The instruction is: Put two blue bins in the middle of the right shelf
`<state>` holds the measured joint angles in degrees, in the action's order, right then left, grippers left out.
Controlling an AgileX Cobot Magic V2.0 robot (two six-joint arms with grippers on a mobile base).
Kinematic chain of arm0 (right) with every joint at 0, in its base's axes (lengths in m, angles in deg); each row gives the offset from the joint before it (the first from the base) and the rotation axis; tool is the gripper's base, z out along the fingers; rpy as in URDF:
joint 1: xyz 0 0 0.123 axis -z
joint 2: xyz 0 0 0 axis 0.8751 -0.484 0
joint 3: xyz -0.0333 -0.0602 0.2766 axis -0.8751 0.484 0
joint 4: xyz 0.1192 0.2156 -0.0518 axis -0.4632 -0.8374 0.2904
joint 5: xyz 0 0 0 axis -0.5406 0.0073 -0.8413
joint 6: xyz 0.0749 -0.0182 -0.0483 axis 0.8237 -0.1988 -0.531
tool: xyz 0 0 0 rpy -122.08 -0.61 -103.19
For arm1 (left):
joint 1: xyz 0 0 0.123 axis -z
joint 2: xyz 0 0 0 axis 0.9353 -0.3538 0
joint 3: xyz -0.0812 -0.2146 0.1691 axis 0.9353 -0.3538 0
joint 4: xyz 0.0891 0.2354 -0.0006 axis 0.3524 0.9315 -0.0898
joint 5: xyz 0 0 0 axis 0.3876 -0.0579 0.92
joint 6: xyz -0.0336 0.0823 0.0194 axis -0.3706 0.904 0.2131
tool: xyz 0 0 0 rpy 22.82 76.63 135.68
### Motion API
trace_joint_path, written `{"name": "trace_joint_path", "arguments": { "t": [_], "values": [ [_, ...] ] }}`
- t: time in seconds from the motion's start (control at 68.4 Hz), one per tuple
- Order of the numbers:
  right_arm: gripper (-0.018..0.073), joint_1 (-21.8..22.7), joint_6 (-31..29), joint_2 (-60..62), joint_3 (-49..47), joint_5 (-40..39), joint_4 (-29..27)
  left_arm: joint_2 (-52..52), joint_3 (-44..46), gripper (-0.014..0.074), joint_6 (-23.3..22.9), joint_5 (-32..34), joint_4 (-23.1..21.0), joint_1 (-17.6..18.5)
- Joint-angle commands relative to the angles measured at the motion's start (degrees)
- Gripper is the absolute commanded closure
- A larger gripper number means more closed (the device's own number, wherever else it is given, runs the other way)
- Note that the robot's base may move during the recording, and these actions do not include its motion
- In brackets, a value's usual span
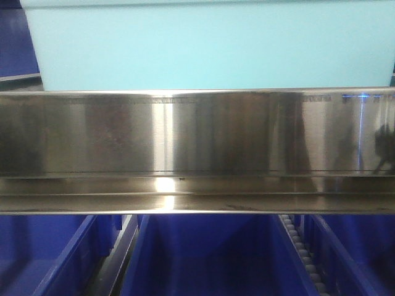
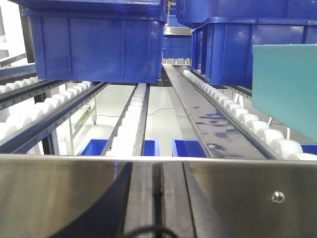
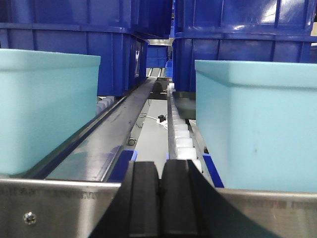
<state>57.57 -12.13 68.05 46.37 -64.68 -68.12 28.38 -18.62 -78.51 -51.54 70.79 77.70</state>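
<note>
In the left wrist view two dark blue bins [image 2: 94, 47] [image 2: 247, 44] sit on the roller shelf, far ahead of my left gripper [image 2: 157, 198]. It is shut and empty, low behind a steel shelf beam [image 2: 59, 198]. In the right wrist view my right gripper [image 3: 160, 198] is shut and empty, at the beam between two light blue bins [image 3: 44, 109] [image 3: 257, 124]. Dark blue bins [image 3: 74, 44] [image 3: 237, 39] stand behind them. The front view shows one light blue bin [image 1: 210, 46] above the beam [image 1: 197, 142].
White roller tracks [image 2: 131, 124] and a flat steel divider [image 2: 208, 124] run away from the beam. A teal bin corner [image 2: 287, 89] juts in at the right. More dark blue bins [image 1: 203, 259] sit on the level below.
</note>
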Motion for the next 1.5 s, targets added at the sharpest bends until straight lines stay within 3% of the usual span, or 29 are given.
{"name": "trace_joint_path", "arguments": {
  "t": [0.0, 0.38, 0.555, 0.979, 1.081, 1.242, 1.403, 1.49],
  "values": [
    [0.0721, 0.1, -0.2, 0.2, 0.0, -1.1, -0.1, 0.2, 0.2, 0.0707, -0.3, 0.7, -0.2, 0.3],
    [0.0721, 0.1, -0.2, 0.2, 0.0, -1.1, -0.1, 0.2, 0.2, 0.0707, -0.3, 1.1, -0.2, 0.3],
    [0.0721, 0.1, -0.2, 0.2, 0.0, -1.3, -0.1, 0.2, 0.2, 0.0707, -0.3, 5.0, -0.2, 0.3],
    [0.0721, 0.1, -0.2, 0.2, 0.0, -12.5, -0.1, 0.2, 0.2, 0.0707, -0.3, 18.5, -0.2, 0.3],
    [0.0721, 0.1, -0.2, 0.2, -4.9, -9.8, -0.1, 0.2, 5.5, 0.0707, -0.3, 14.3, -0.2, 0.3],
    [0.0721, 0.1, -0.2, -0.6, -19.9, 4.8, -0.1, -2.2, 18.5, 0.0666, -0.3, 3.2, -0.2, 0.3],
    [0.0711, 0.1, -0.2, -8.7, -32.1, 14.1, -0.1, -10.8, 30.2, 0.0453, -0.3, -4.7, -0.2, 0.3],
    [0.0596, 0.1, -0.2, -14.2, -37.8, 15.9, -0.1, -16.9, 35.2, 0.0313, -0.3, -7.4, -0.2, 0.3]
  ]
}}
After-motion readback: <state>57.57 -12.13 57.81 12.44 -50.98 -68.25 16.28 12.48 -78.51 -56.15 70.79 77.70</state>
